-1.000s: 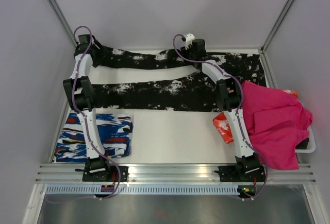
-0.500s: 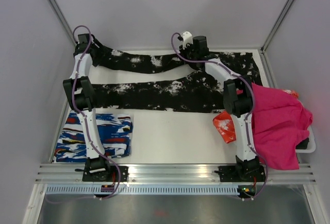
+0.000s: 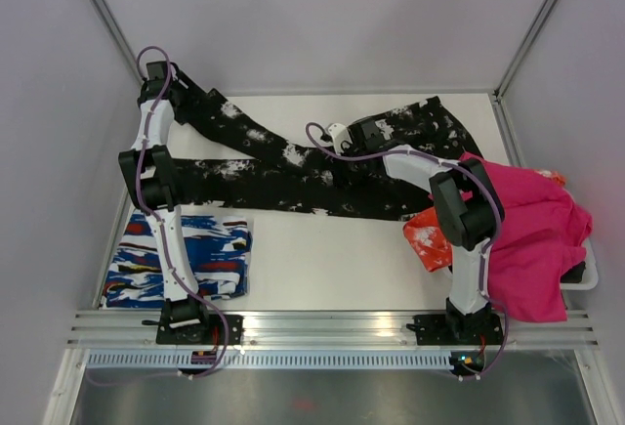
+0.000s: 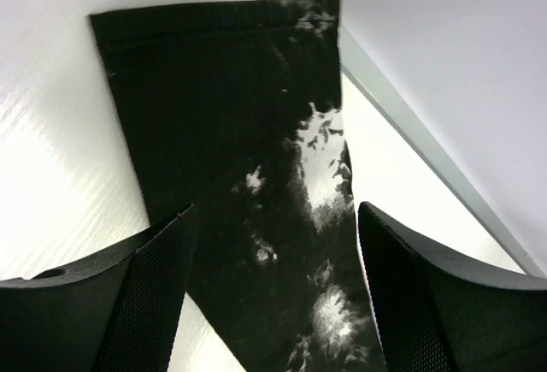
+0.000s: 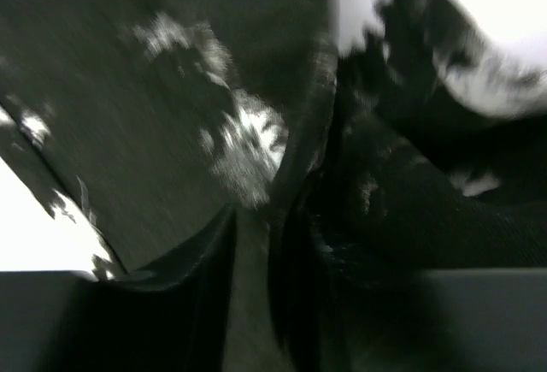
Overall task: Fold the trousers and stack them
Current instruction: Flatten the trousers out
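Note:
The black, white-splattered trousers [image 3: 283, 176] lie across the far half of the table. The near leg is straight. The far leg slants from the back left corner down to the middle, and the waist end is bunched at the right. My left gripper [image 3: 159, 88] hovers open over the far leg's cuff; the left wrist view shows that cuff [image 4: 231, 115] flat beneath the spread gripper [image 4: 273, 214]. My right gripper [image 3: 350, 144] sits at the crotch area, partly open around a fold of the trousers [image 5: 171, 115] pinched in the right gripper [image 5: 273, 244].
A folded blue-white-red garment [image 3: 181, 254] lies at the near left beside the left arm. A magenta cloth [image 3: 522, 234] drapes over a white tray [image 3: 588, 276] at the right, with a red-and-white item [image 3: 427, 236] by the right arm. Walls enclose the back and sides.
The right gripper closed on the trousers near the crotch and pulled them toward the near left. The far leg now slants and the waist end has bunched. The left arm held still.

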Available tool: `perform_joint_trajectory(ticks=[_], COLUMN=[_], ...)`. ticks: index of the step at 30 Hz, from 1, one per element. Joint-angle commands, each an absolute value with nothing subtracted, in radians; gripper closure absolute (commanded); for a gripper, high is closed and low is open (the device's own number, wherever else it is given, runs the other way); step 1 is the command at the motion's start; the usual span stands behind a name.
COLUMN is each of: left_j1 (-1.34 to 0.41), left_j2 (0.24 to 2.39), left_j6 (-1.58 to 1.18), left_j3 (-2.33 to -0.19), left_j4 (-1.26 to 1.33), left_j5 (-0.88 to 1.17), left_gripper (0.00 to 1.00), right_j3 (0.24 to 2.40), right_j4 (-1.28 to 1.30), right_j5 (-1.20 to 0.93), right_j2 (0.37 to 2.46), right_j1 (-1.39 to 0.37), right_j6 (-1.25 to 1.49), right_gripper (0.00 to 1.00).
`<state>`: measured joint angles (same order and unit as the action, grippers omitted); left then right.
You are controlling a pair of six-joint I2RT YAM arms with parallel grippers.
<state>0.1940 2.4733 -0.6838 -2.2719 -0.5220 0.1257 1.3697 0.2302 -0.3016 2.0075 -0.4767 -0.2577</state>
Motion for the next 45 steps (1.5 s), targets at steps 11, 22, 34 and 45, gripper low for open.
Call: perform_joint_trajectory(ticks=[11, 22, 34, 45], left_j1=[0.016, -0.210, -0.218, -0.219], left_j2=[2.399, 2.483, 2.638, 2.695], left_j6=[-0.390, -0.307, -0.380, -0.440], left_j3=[-2.363, -2.347, -2.486, -2.488], left_j4=[-0.713, -0.747, -0.840, -0.911], left_j5=[-0.133, -0.405, -0.422, -0.319], left_gripper=[0.17, 0.17, 0.16, 0.19], right_j3=[1.706, 1.720, 1.701, 1.720], right_j4=[0.382, 0.302, 0.290, 0.264], right_j5=[-0.670, -0.551, -0.515, -0.541], right_j2=[2.014, 1.985, 1.988, 2.029], right_j1=[-0.310, -0.143, -0.071, -0.064], right_j6=[0.023, 0.153, 0.167, 0.215], right_gripper=[0.05, 0.05, 0.04, 0.04])
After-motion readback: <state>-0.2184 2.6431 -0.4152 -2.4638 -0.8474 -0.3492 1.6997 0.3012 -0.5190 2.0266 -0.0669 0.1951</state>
